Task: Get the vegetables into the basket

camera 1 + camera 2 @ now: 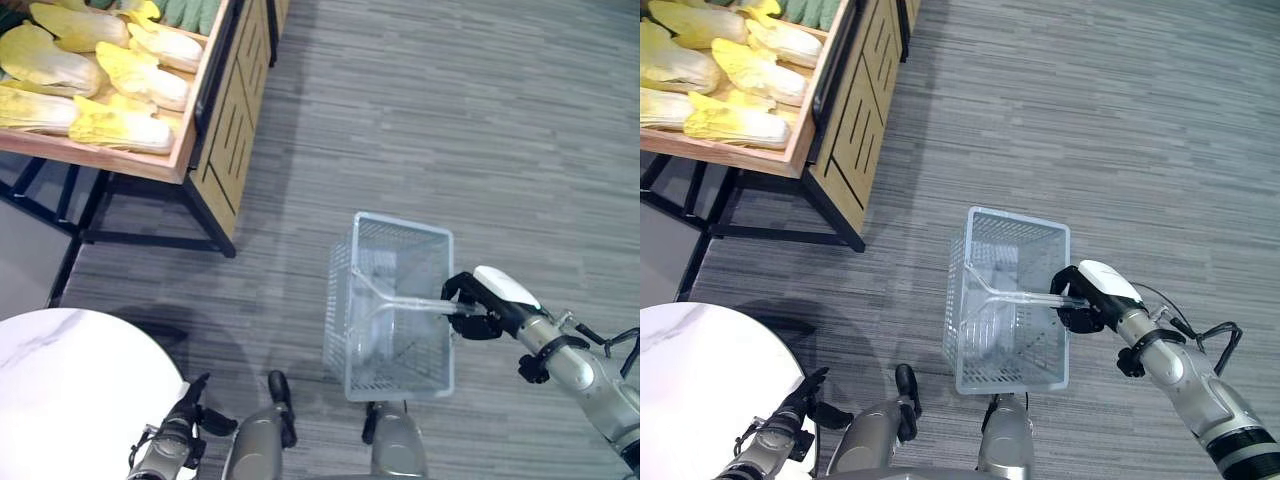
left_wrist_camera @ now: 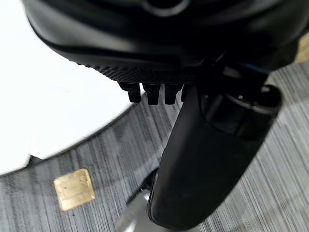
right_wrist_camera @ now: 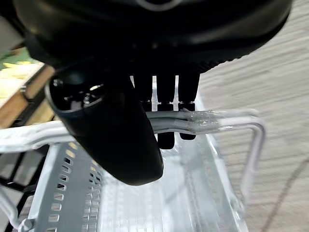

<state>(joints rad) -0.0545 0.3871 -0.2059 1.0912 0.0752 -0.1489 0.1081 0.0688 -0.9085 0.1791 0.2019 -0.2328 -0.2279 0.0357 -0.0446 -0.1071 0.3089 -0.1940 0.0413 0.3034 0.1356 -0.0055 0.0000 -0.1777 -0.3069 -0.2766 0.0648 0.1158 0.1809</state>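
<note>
Curled round the clear plastic mesh basket's [image 1: 398, 300] handle [image 3: 212, 121], right hand [image 1: 478, 298] grips at centre-right; left hand [image 1: 183, 412] hangs relaxed bottom-left beside white round table [image 1: 70, 380]; yellow cabbages [image 1: 100, 75] upper-left.

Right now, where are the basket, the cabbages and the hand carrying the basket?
basket [image 1: 392, 372], left eye view, near wall.
cabbages [image 1: 120, 125], left eye view, front cabbage's middle.
right hand [image 1: 1080, 296], right eye view, on its knuckles.

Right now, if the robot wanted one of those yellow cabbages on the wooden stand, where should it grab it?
Probably around the thick middle of the nearest napa cabbage, coming down from above. It lies flat on its side at the front edge of the wooden stand, its top uncovered. The left hand looks free; the right hand holds the basket handle.
</note>
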